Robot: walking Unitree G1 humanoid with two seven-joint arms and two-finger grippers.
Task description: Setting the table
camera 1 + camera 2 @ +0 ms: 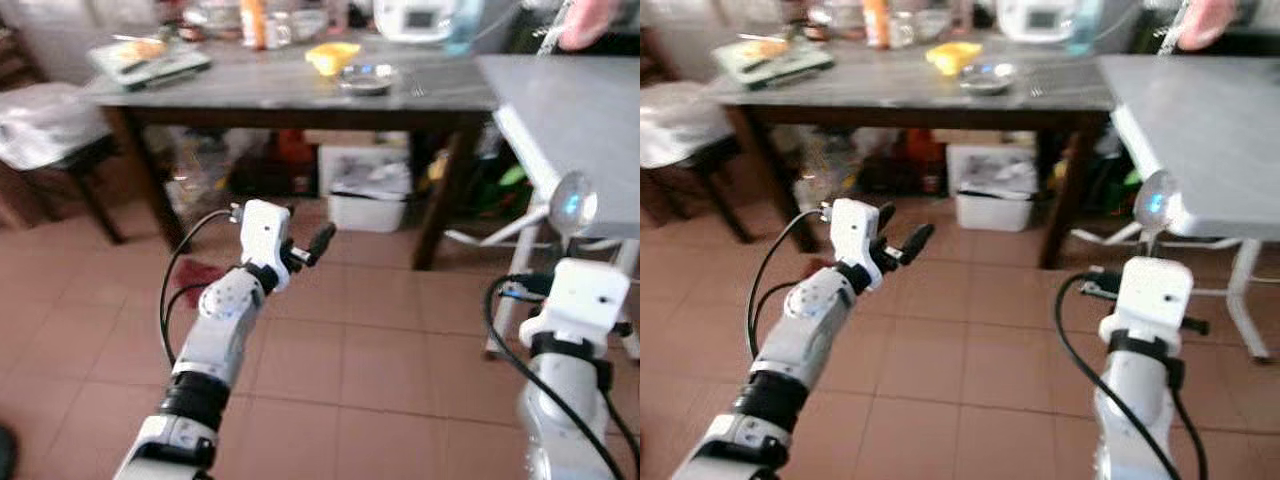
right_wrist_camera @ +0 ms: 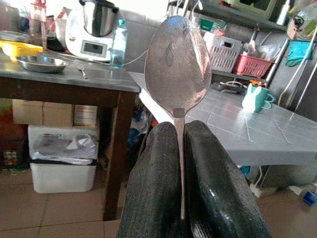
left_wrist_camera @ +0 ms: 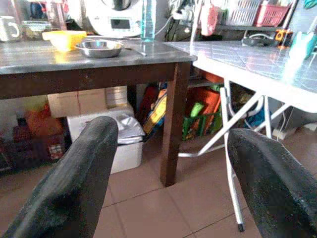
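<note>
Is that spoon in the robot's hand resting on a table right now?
No. The right gripper holds the spoon upright in the air by its handle, bowl up, short of the grey tiled table.

Spoon [image 2: 177, 64]: silver, dull sheen, held between black fingers [image 2: 153, 188] of the right pincer [image 2: 180, 171]. Left pincer [image 3: 168, 183]: black, on a white and silver arm. Far bench [image 1: 280, 85]: grey top, dark brown legs. Right bench [image 1: 570, 120]: pale grey tile pattern, white legs. Floor [image 1: 350, 360]: terracotta tiles. Bowl [image 1: 333, 57]: yellow. Bin [image 1: 367, 195]: white.
</note>
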